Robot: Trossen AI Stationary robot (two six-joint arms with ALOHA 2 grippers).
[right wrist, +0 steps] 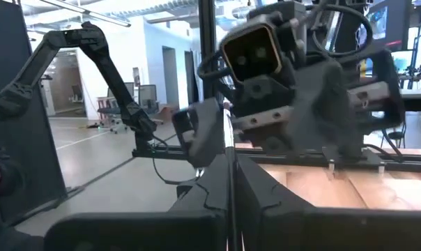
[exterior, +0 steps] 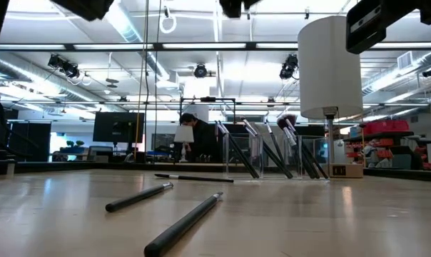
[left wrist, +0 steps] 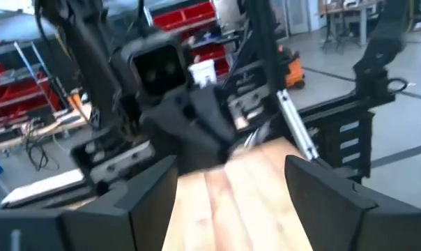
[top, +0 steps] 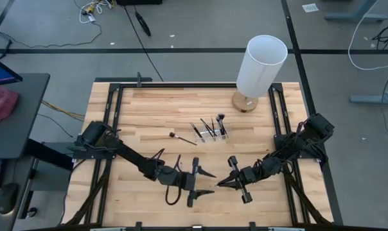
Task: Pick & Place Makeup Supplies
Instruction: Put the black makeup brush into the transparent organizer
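Observation:
The clear holder point(top: 210, 131) stands mid-table with several dark makeup brushes point(top: 207, 127) leaning in it. One loose brush point(top: 181, 138) lies on the wood to its left. The low view shows two more brushes point(exterior: 140, 196) point(exterior: 183, 225) lying flat near the table's near edge. My two grippers face each other tip to tip by the near edge. My left gripper point(top: 209, 183) point(left wrist: 231, 202) is open. My right gripper point(top: 220, 183) point(right wrist: 231, 188) is shut, and a short pale sliver point(top: 213, 186) pokes from its tips toward the open left fingers. My right gripper pinches a thin brush between its two fingers, coming level from the table's right. Only a short pale end point(top: 213, 186) shows past the fingertips, lifted off the table and pointing toward the left gripper. Which part of the brush the fingers are on, the fingers themselves hide.
A tall white cylinder lamp point(top: 258, 64) on a round wooden base stands at the table's far right, behind the holder. Black frame rails point(top: 117, 115) run along both sides of the table. A person point(exterior: 190, 135) is in the room behind.

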